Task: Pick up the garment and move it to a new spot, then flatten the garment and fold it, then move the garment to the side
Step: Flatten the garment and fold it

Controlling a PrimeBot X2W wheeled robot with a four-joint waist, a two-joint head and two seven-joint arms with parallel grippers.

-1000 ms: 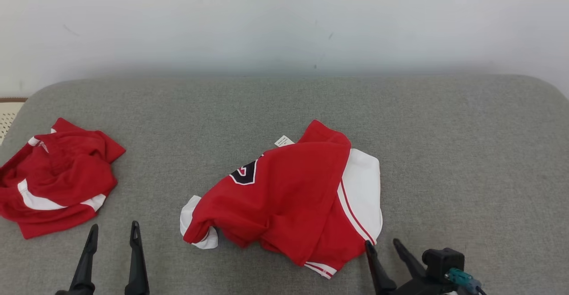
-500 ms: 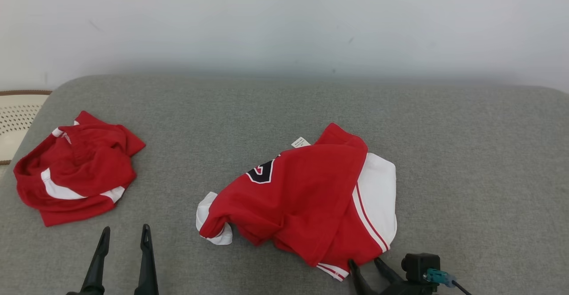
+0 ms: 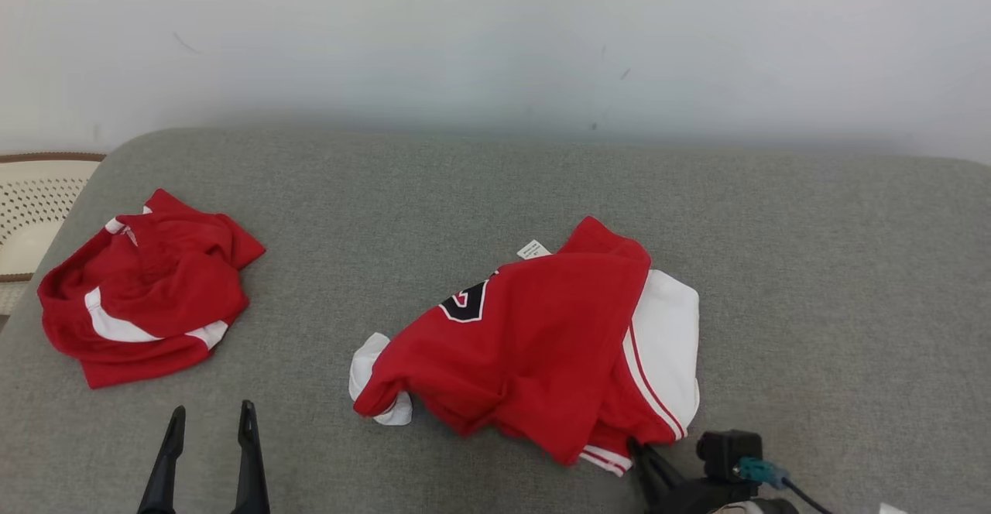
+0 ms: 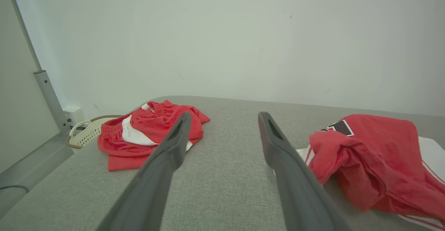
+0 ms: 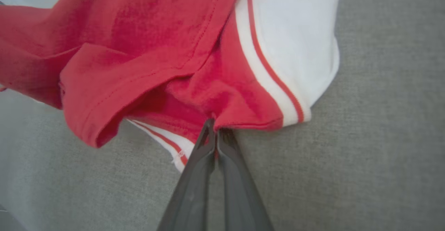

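Garment (image 3: 526, 344): red knit jersey with white side panels and thin red piping, lying crumpled right of centre in the head view on the bench (image 3: 813, 266). A black patch edged in white (image 3: 467, 303) shows on its upper left fold. A small white label (image 3: 533, 249) sticks out at its top edge. The folds are soft and rounded, and the hems are stitched.

Right gripper (image 3: 636, 446), lower right of the head view: fingers pressed together, pinching the red hem at the garment's lower right corner.

Left gripper (image 3: 212, 409), lower left: fingers spread wide over bare cover, clear of all cloth.

Bench cover: grey coarse weave, matte, with rounded far corners. A second red and white garment (image 3: 147, 289) lies bunched at the left, well apart from the first. Bare cover runs between the two, along the top and across the right side. A cream perforated basket (image 3: 31, 204) sits past the bench's upper left corner, with a pale wall (image 3: 495, 34) behind
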